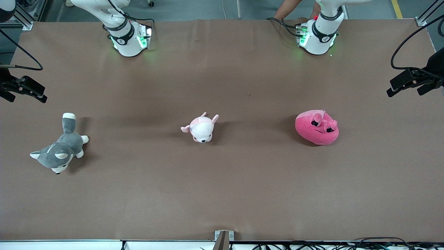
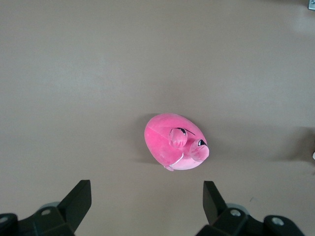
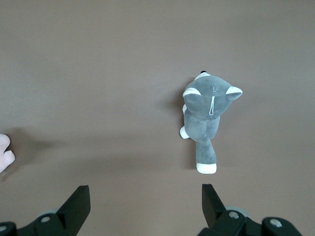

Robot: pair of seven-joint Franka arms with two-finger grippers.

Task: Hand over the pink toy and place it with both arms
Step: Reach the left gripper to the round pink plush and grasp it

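The pink toy (image 1: pixel 316 127), a hot-pink egg-shaped plush with dark eyes, lies on the brown table toward the left arm's end. My left gripper (image 2: pixel 146 189) hangs high above the table, open and empty. In its wrist view the pink toy (image 2: pixel 175 148) lies a little way off its fingertips. In the front view this left gripper (image 1: pixel 404 93) shows at the picture's edge. My right gripper (image 3: pixel 144 191) is also raised, open and empty, over the right arm's end of the table. The right gripper (image 1: pixel 29 100) shows at the other edge of the front view.
A grey-and-white husky plush (image 1: pixel 59 150) lies at the right arm's end of the table; the same husky (image 3: pixel 206 118) shows below the right gripper. A small pale pink-and-white plush (image 1: pixel 201 128) sits mid-table between the two. Cables (image 1: pixel 364 243) run along the table's front edge.
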